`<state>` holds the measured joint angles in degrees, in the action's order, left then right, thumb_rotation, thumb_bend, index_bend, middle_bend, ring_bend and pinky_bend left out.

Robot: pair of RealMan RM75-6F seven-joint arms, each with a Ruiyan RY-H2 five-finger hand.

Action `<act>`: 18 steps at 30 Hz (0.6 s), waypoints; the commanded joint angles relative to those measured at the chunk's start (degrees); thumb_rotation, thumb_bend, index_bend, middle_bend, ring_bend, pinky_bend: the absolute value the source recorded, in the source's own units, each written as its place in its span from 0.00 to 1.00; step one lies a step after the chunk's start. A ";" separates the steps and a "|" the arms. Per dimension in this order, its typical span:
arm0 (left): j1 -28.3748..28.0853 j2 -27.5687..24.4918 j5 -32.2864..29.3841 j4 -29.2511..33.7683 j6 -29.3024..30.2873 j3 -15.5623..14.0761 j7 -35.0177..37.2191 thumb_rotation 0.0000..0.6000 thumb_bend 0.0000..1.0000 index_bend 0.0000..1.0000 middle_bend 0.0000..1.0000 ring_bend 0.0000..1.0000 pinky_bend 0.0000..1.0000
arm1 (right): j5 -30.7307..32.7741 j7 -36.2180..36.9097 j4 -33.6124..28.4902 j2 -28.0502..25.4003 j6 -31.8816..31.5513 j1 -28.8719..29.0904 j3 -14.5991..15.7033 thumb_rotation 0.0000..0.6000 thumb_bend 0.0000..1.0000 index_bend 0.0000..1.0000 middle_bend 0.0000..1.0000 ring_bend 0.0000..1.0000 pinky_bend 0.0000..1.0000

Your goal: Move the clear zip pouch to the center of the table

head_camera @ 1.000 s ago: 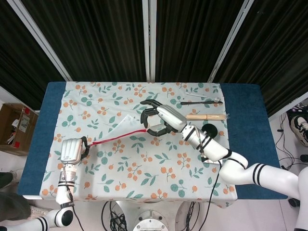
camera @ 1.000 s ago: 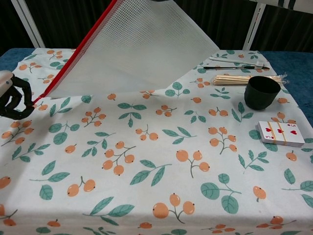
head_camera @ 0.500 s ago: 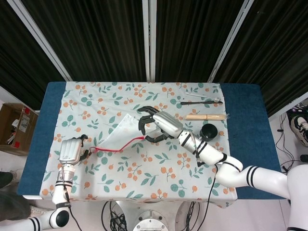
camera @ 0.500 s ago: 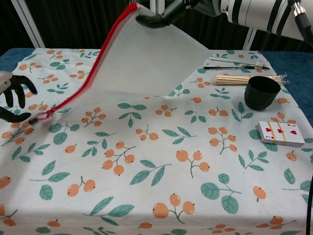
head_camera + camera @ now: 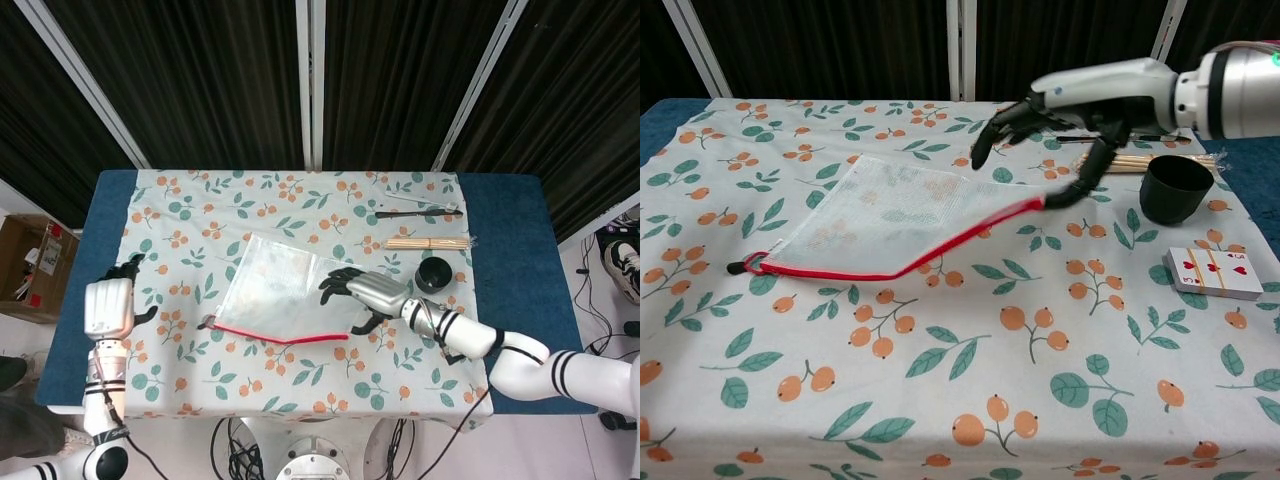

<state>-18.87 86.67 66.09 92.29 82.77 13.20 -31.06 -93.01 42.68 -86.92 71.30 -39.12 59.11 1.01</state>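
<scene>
The clear zip pouch (image 5: 275, 288) (image 5: 880, 215) lies partly on the floral tablecloth (image 5: 300, 375), near the middle and a little left, with its right end still in the air. Its red zip edge (image 5: 890, 272) runs along the near side. My right hand (image 5: 365, 295) (image 5: 1070, 110) hovers over the pouch's right end with its fingers spread. Its thumb tip sits at the right end of the zip, and nothing is pinched. My left hand (image 5: 108, 305) is at the table's left edge with its fingers apart and holds nothing. It is well clear of the pouch and outside the chest view.
A black cup (image 5: 434, 273) (image 5: 1176, 188) stands right of the pouch, close to my right arm. Bamboo skewers (image 5: 427, 242) (image 5: 1130, 160) and a black pen (image 5: 418, 212) lie behind it. A banded card deck (image 5: 1214, 272) lies at the right. A cardboard box (image 5: 35, 262) sits on the floor at the left.
The pouch was stretched in the air between both hands and now lies partly on the table, its right end still in the air. My left hand let go of the zip end and drew back left. My right hand lowered and opened.
</scene>
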 commanded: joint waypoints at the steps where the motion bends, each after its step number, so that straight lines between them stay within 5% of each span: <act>1: 1.12 -1.91 1.09 0.97 0.48 -0.02 2.84 1.00 0.08 0.19 0.33 0.33 0.57 | 1.15 0.21 -2.68 -3.90 2.56 -0.41 2.76 1.00 0.07 0.00 0.00 0.00 0.00; 7: 2.82 -5.80 0.76 1.22 -0.97 -0.22 9.69 1.00 0.07 0.21 0.35 0.32 0.51 | 4.31 -3.42 -2.90 -6.65 -7.43 -7.71 2.42 1.00 0.11 0.00 0.01 0.00 0.00; 14: 5.54 -12.70 1.62 -1.03 -2.75 -3.48 12.10 1.00 0.07 0.23 0.25 0.17 0.20 | 12.21 -34.27 -5.28 -7.45 -31.35 -23.47 0.35 1.00 0.18 0.03 0.10 0.00 0.00; 18: 8.47 -16.71 4.38 0.17 -1.57 -5.89 17.15 1.00 0.07 0.23 0.21 0.14 0.16 | 13.37 -39.64 -8.50 -9.72 -38.54 -30.04 1.38 1.00 0.18 0.03 0.09 0.00 0.00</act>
<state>-12.30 71.81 68.76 91.69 80.67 8.96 -16.69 -83.34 12.31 -92.12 63.87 -67.06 38.35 2.34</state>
